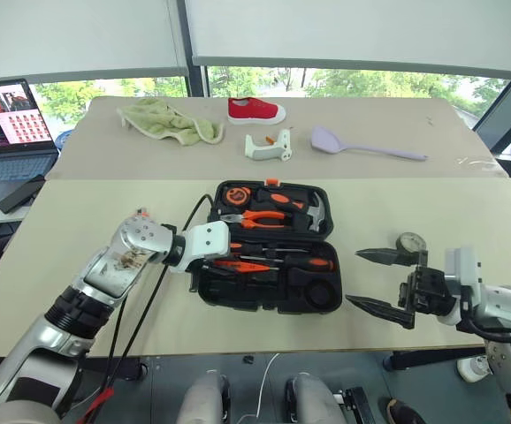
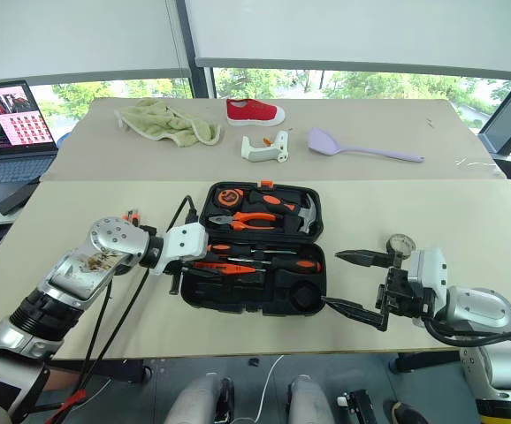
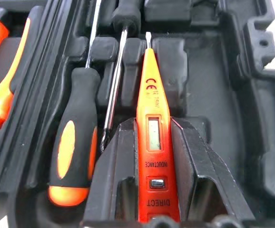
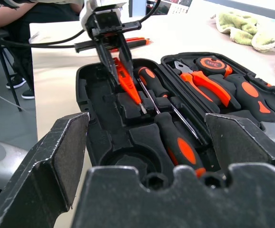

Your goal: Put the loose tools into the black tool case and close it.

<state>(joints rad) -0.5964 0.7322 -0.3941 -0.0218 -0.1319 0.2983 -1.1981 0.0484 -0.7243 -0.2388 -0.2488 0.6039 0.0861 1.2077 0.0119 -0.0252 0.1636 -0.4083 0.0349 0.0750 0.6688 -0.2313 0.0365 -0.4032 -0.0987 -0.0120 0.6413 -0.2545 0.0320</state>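
Observation:
The black tool case (image 1: 269, 305) lies open in the middle of the table. My left gripper (image 3: 152, 133) is shut on the slim orange tester screwdriver (image 3: 151, 90) and holds it tip-down over the near half of the case (image 4: 83, 90). Two black-and-orange screwdrivers (image 3: 73, 156) (image 4: 178, 142) lie in moulded slots beside it. An orange-black tool, possibly the utility knife (image 4: 130, 42), rests on the table behind my left gripper. The small light grey round object (image 1: 410, 242) sits right of the case. My right gripper (image 1: 354, 277) stands open just in front of the round object, holding nothing.
Orange-handled pliers (image 1: 264, 217) and a hammer (image 1: 316, 212) fill the lid half. At the back lie a lilac spatula (image 1: 362, 146), a red shoe (image 1: 255, 110), a green cloth (image 1: 171, 119) and a white object (image 1: 269, 146). A laptop (image 1: 8, 132) stands far left.

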